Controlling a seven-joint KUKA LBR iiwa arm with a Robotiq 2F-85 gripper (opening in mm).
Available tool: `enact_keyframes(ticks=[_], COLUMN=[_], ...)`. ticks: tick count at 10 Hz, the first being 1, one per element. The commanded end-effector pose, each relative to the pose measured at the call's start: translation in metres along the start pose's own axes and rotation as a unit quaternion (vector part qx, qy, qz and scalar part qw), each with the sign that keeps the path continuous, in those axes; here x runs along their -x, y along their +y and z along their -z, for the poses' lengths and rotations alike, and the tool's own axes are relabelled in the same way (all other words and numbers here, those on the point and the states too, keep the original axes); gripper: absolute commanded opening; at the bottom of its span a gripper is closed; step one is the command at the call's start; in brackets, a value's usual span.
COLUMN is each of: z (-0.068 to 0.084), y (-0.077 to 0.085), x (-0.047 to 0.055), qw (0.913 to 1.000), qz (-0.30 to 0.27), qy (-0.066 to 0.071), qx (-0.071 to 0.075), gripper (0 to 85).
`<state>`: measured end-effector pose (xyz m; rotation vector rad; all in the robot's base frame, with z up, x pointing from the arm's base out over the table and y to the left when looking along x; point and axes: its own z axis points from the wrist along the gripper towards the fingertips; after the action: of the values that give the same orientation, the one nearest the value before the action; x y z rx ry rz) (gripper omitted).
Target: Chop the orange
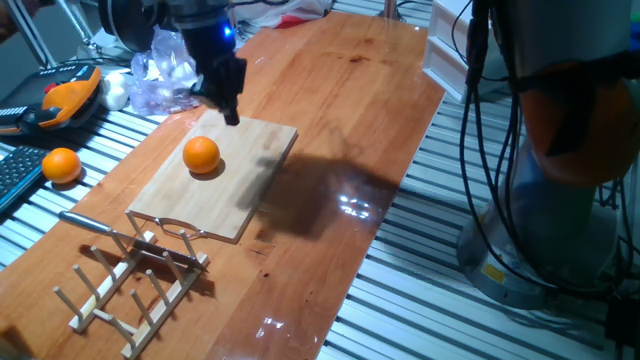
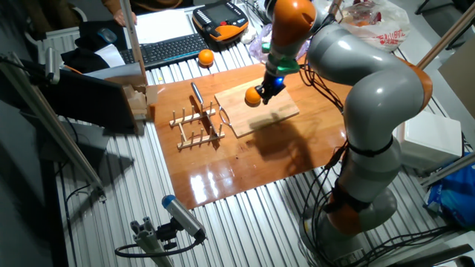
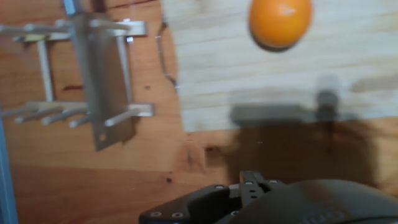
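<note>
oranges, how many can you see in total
2: one orange sits on the cutting board; a second orange lies off the wooden tabletop on the slatted surface near the keyboard.

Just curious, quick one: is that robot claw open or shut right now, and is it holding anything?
Gripper: holds nothing, hangs above the cutting board; it is shut.

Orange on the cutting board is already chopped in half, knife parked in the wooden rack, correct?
Not halved: the orange on the cutting board is whole, as one fixed view shows. The knife does sit in the wooden rack.
</note>
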<state>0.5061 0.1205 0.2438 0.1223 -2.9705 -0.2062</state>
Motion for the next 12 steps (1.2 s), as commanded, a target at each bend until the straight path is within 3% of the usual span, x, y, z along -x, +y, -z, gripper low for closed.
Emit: enact_keyframes(ticks=[1, 2, 3, 6, 8, 9, 10, 11, 12], z=[-0.0031, -0.0031, -0.0031, -0.0031, -0.0031, -0.0031, -0.0031, -0.0031, -0.0104], y=[0.0219, 0.0219, 0.0219, 0.0219, 0.0219, 0.0219, 0.0219, 0.0219, 0.0254], x=[0.0020, 0.0020, 0.0020, 0.0020, 0.0020, 0.0020, 0.0020, 0.0020, 0.0075], qw=[0.9995, 0.9978, 0.9971, 0.9979, 0.9978, 0.9985, 0.9975, 0.9967, 0.9970], qz=[0.031, 0.065, 0.076, 0.064, 0.051, 0.032, 0.019, 0.010, 0.004], qy=[0.002, -0.003, -0.001, -0.007, -0.005, -0.016, -0.037, -0.045, -0.054], qx=[-0.006, -0.016, -0.002, -0.005, -0.041, -0.040, -0.057, -0.066, -0.055], gripper=[0.0, 0.0, 0.0, 0.0, 0.0, 0.0, 17.0, 17.0, 17.0])
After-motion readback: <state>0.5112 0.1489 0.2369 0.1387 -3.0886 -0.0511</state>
